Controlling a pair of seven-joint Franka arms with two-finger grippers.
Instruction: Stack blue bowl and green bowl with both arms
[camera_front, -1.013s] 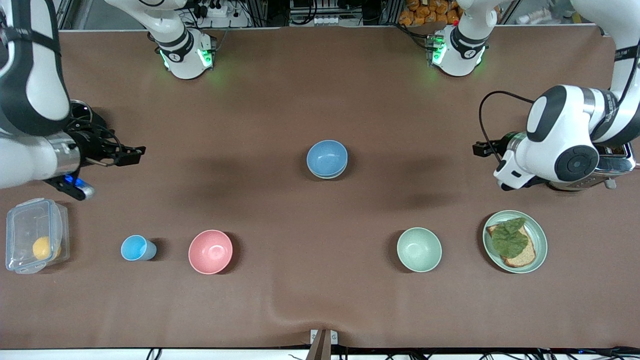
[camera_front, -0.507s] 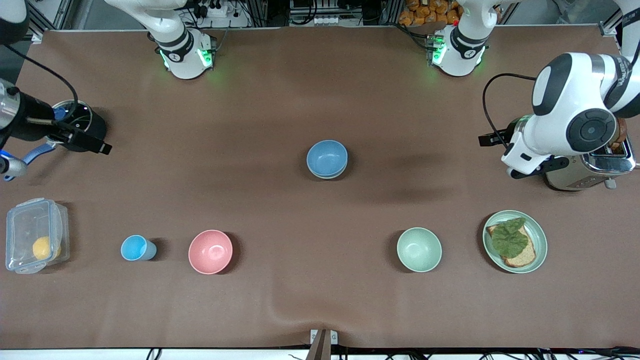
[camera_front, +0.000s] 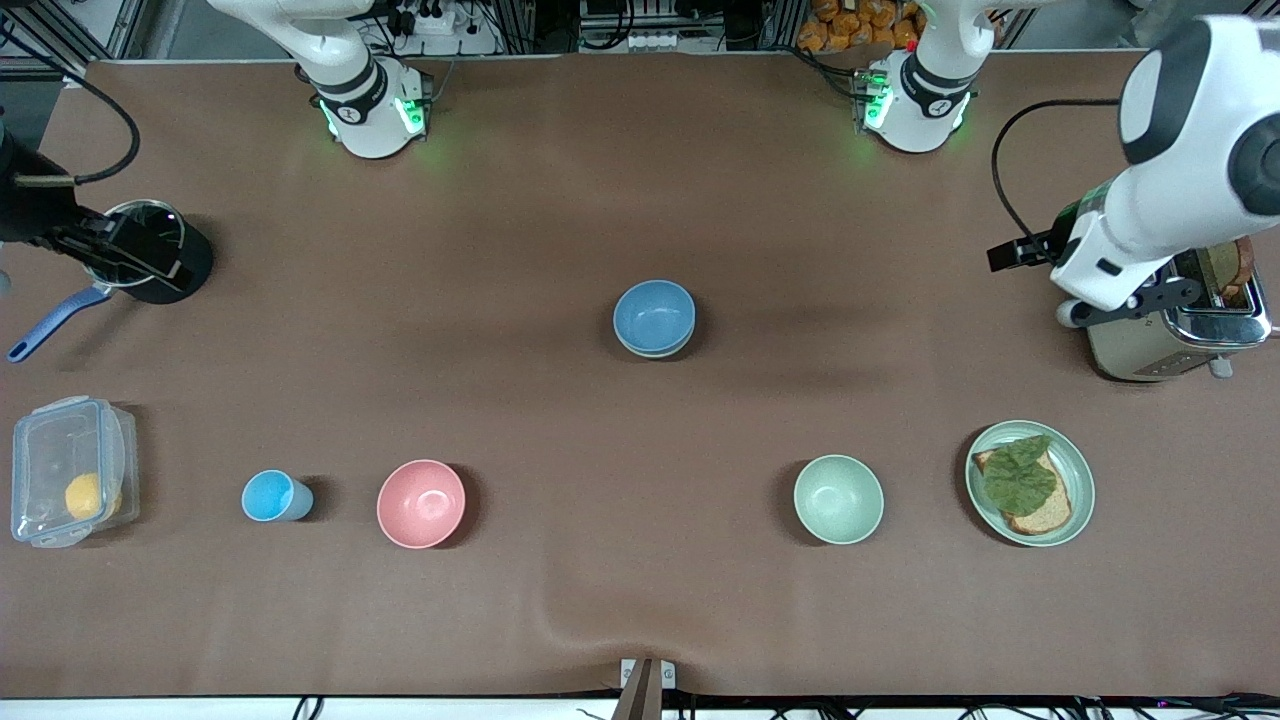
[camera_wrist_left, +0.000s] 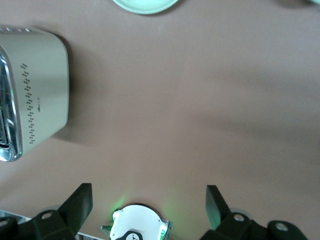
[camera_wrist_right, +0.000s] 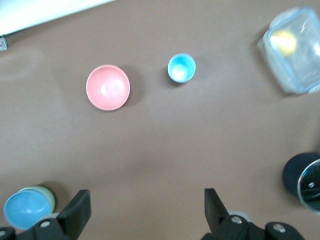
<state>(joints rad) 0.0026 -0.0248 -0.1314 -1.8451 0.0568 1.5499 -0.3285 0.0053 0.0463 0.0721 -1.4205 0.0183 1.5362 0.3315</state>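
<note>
The blue bowl (camera_front: 654, 313) sits nested in a green bowl, of which only a pale rim (camera_front: 656, 353) shows, at the table's middle. The pair also shows in the right wrist view: the blue bowl (camera_wrist_right: 24, 208) with the green rim (camera_wrist_right: 44, 193) beside it. A second green bowl (camera_front: 838, 498) stands alone, nearer the front camera. My left gripper (camera_front: 1015, 252) is open and empty beside the toaster (camera_front: 1175, 330); in its wrist view (camera_wrist_left: 147, 200) nothing is between its fingers. My right gripper (camera_front: 150, 262) is open and empty over a black pot (camera_front: 175, 262); its wrist view (camera_wrist_right: 145, 207) shows bowls, a cup, a box and the pot.
A pink bowl (camera_front: 421, 503), a light-blue cup (camera_front: 272, 496) and a clear lidded box (camera_front: 70, 470) stand toward the right arm's end. A green plate (camera_front: 1085, 490) with bread and a leaf lies near the toaster. The black pot has a blue handle.
Both arms have drawn back from the middle toward their table ends. The right gripper moved over the black pot; the left gripper rose toward its base. The bowls have not moved.
</note>
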